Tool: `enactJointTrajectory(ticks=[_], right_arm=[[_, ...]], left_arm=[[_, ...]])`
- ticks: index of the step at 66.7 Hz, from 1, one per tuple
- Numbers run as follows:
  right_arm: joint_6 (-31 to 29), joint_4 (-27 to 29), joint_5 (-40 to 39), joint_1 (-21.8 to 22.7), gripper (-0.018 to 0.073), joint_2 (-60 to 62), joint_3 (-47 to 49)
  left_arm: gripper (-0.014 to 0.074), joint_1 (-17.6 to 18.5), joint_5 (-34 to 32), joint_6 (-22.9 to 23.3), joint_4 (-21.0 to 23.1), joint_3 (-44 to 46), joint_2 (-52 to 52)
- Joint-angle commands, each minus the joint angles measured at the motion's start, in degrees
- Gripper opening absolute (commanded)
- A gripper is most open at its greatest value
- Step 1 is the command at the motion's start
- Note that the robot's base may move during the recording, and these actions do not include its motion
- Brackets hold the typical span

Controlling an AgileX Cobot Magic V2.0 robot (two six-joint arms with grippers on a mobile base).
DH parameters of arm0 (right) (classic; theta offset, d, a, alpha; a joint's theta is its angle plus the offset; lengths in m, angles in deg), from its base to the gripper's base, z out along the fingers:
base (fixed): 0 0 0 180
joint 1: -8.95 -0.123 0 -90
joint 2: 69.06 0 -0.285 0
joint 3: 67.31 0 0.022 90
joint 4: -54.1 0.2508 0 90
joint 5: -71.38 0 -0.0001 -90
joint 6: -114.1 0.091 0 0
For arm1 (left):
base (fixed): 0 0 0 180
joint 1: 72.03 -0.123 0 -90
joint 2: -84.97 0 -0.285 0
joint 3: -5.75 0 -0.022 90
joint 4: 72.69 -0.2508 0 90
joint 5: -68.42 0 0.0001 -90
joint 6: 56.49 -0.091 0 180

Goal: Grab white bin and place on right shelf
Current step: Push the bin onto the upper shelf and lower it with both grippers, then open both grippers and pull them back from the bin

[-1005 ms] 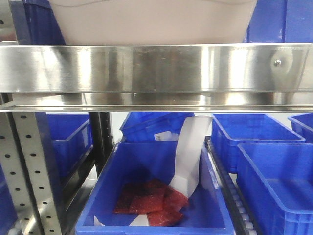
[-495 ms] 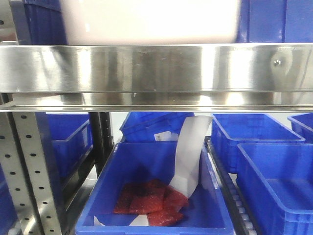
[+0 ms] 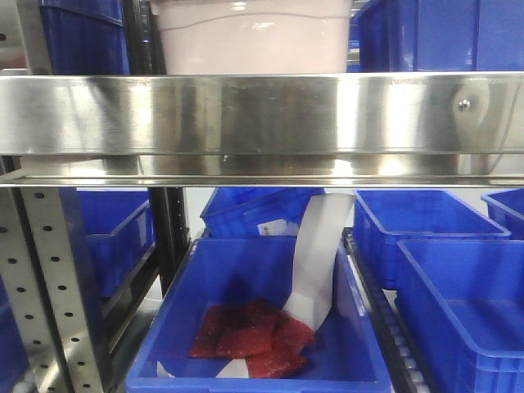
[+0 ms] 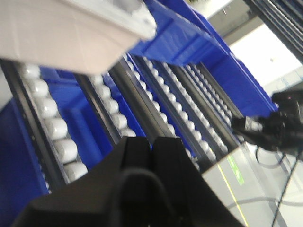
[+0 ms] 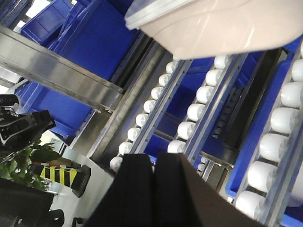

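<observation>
The white bin (image 3: 250, 37) stands on the upper shelf behind its shiny steel front rail (image 3: 262, 115), between blue crates. In the left wrist view the bin (image 4: 61, 35) fills the upper left, resting on white rollers. In the right wrist view its pinkish wall (image 5: 222, 26) lies along the top. My left gripper (image 4: 152, 144) is shut with nothing in it, well apart from the bin. My right gripper (image 5: 154, 161) is shut and empty too, below the bin over the roller tracks. Neither gripper shows in the front view.
Blue crates (image 3: 434, 33) flank the bin on the shelf. Below the rail sit more blue crates; one (image 3: 262, 327) holds red packets and a white paper strip. A perforated grey post (image 3: 49, 278) stands at left. Roller tracks (image 5: 189, 111) run under the bin.
The white bin has slid further back on the shelf. It looks smaller in the front view, and blue crates now show on both sides of it.
</observation>
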Motion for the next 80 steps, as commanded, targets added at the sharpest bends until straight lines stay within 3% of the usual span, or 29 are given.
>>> enactJointTrajectory(ticks=[1,8,12,17,21,26,33,40,55,62,69,80], right_arm=[[-0.65,5.03,-2.91,0.14,0.0068,2.51,2.10],[0.52,7.36,-5.78,-0.13,0.0066,2.68,4.18],[3.47,5.79,-8.94,-0.89,0.0066,3.44,6.93],[7.77,-1.44,-18.92,-2.41,0.0066,5.92,10.48],[8.11,-7.56,-24.78,-3.86,0.0066,8.13,11.58],[8.04,-15.63,-26.69,-5.33,0.0066,10.58,11.46],[8.04,-26.15,-27.40,-6.88,0.0066,13.60,8.49],[8.04,-28.69,-35.03,-7.30,0.0066,18.63,-0.40],[3.46,-29.29,-64.60,-7.30,0.0066,34.46,-27.70],[2.63,-29.29,-73.47,-7.30,0.0066,40.86,-39.30],[1.93,-29.29,-75.91,-7.30,0.0066,47.16,-49.18],[1.93,-29.24,-71.58,-7.30,0.0066,59.30,-59.74]], left_arm=[[-0.0108,0.17,-2.05,-0.08,7.16,2.03,2.24],[-0.0124,0.85,-5.27,0.04,12.86,2.16,2.27],[-0.0118,1.75,-10.53,3.08,12.06,2.64,3.45],[-0.0118,3.95,-19.81,5.19,6.70,3.17,7.55],[-0.0118,7.01,-29.21,5.87,-1.93,3.17,11.56],[-0.0118,11.12,-38.17,5.99,-12.79,2.29,15.89],[-0.0118,13.19,-44.74,5.99,-15.29,-2.39,20.13],[-0.0118,13.19,-51.37,5.99,-15.29,-11.22,23.80],[-0.0118,13.08,-62.03,5.44,-15.52,-32.41,33.81],[-0.0118,13.08,-68.09,5.44,-16.18,-38.79,37.42],[-0.0118,13.08,-69.89,5.44,-17.51,-43.28,41.87],[-0.0118,13.08,-68.34,5.44,-17.59,-49.86,52.08]])
